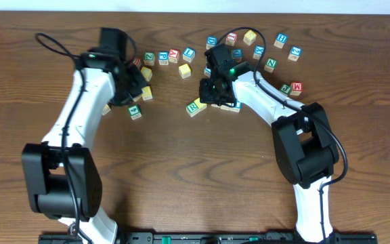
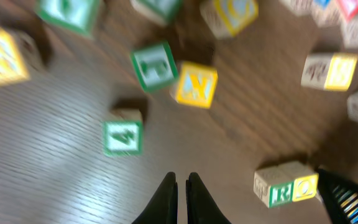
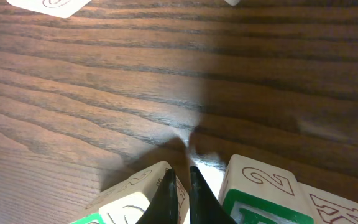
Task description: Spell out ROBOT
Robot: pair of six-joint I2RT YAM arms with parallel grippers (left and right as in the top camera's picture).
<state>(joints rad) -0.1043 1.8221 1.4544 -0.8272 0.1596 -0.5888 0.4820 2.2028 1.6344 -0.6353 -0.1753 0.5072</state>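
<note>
The dark wooden table [image 1: 195,176] takes up most of what you see, with both white arms reaching up it toward a scatter of letter cubes. The left arm [image 1: 80,115] leans over the left side. The right arm [image 1: 276,112] angles in toward the middle.

The left gripper [image 2: 180,190] hangs above bare wood with its fingers pinched together and nothing between them. The right gripper [image 3: 180,186] is also pinched closed and empty. Its tips are down near the table in the narrow gap between a pale cube [image 3: 132,199] and a green-framed cube [image 3: 260,196]; I can't read the letter on either.

The word is nearly together. The R cube [image 2: 280,194] sits touching a yellow-faced O cube [image 2: 304,186] near the middle of the table, just beside the right gripper. The loose cubes [image 1: 181,57] lie along the far edge, and a green cube [image 2: 123,137] sits alone nearer the left gripper.

It looks to me like the late part of the job, with R and O placed, three more cubes in a row just right of them, and the right gripper squaring up the row or bringing in a neighbour. The next move calls for closing the gap between the R-O pair and the cubes already lined up on its right, without knocking the pair out of line.
</note>
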